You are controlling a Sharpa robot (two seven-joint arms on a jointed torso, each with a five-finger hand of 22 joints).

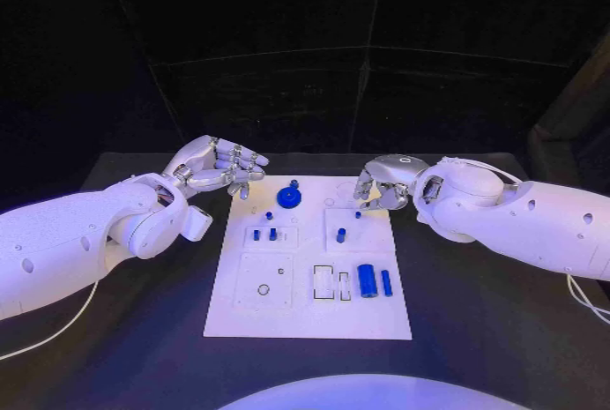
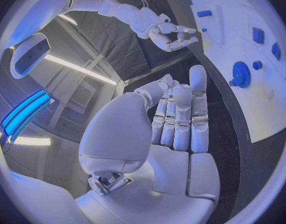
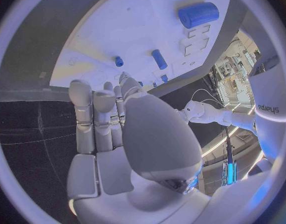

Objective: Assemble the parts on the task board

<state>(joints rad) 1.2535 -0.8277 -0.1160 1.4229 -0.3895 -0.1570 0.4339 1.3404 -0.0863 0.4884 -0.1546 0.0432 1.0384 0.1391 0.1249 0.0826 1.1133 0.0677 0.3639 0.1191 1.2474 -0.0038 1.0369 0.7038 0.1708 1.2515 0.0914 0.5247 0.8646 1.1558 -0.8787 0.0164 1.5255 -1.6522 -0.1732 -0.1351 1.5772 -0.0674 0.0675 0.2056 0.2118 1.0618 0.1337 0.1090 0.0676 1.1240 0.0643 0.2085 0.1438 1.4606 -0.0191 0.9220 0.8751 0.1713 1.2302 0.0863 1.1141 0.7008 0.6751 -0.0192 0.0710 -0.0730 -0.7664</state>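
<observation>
The white task board (image 1: 305,311) lies in the middle of the table. A blue gear (image 1: 290,197) sits near its far edge, also seen as the gear (image 2: 241,74). Short blue pegs (image 1: 264,234) stand in the left block, and another peg (image 1: 341,235) stands in the right one. A thick blue cylinder (image 1: 366,280) and a thin blue bar (image 1: 385,282) lie at the near right. My left hand (image 1: 219,167) hovers over the board's far left corner, fingers loosely curled and holding nothing. My right hand (image 1: 385,181) hovers at the far right corner, also holding nothing.
The board (image 3: 112,35) carries the cylinder (image 3: 199,14) and a peg (image 3: 159,58) in the right wrist view. Black table (image 1: 115,339) surrounds the board on all sides. Both forearms lie low along the table's left and right sides.
</observation>
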